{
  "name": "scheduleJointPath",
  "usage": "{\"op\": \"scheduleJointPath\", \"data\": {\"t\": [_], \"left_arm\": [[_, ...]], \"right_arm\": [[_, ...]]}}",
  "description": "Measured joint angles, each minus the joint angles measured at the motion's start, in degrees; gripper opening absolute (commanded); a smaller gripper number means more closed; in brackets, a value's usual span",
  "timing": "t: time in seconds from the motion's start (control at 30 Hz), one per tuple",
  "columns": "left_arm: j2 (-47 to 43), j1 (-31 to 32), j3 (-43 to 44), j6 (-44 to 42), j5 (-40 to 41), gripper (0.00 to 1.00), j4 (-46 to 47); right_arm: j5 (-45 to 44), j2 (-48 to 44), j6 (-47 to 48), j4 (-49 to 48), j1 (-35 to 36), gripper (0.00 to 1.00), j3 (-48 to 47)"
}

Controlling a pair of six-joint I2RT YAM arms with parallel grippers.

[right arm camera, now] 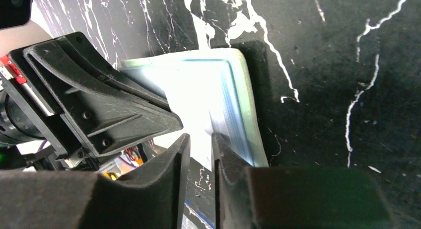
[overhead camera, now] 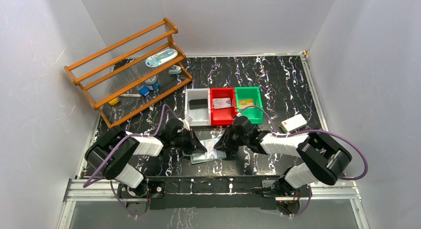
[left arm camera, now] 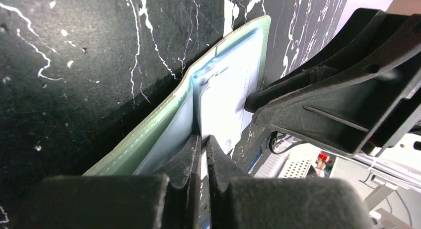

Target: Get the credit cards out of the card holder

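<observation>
Rack of orange wood sits at the far left of the desk, holding a blister pack, round tin, blue block, yellow block and pen. White box with a red mark lies right of the bins, well apart from the hands. Card holder lies spread open at centre, near the front edge, just in front of the bins. Both hands meet over it and hide part of it from above. Left hand has its fingers pressed together on a thin pale leaf inside the holder; card or clear pocket, cannot tell. Right hand has its fingers a little apart, with a narrow gap over the pale inner page. Each hand blocks part of the other's wrist view. Three bins stand in a row: white bin with a dark card, red bin with a pale printed card, green bin with a tan card. Desk is black with white veining, with plain pale walls on three sides and a metal rail at the near edge.
</observation>
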State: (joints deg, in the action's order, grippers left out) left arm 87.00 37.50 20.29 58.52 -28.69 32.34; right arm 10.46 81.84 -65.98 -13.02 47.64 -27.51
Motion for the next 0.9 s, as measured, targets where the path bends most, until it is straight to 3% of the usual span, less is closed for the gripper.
{"op": "scheduleJointPath", "data": {"t": [0.07,0.13,0.4,0.9], "left_arm": [[-0.37,0.0,0.68,-1.53,0.02,0.0,-1.68],[-0.59,0.0,1.27,-2.8,-0.02,0.0,-2.97],[-0.59,-0.35,2.75,-6.8,-0.81,0.0,-5.86],[-2.19,-5.14,2.56,-10.6,-2.69,0.0,-8.98]], "right_arm": [[0.46,-0.02,0.96,0.48,0.0,0.5,-0.76],[1.11,-0.07,3.58,0.81,0.2,0.47,-1.79],[0.85,4.2,14.16,12.85,0.22,0.08,-10.08],[-1.09,7.04,15.65,18.32,0.66,0.09,-14.73]]}}
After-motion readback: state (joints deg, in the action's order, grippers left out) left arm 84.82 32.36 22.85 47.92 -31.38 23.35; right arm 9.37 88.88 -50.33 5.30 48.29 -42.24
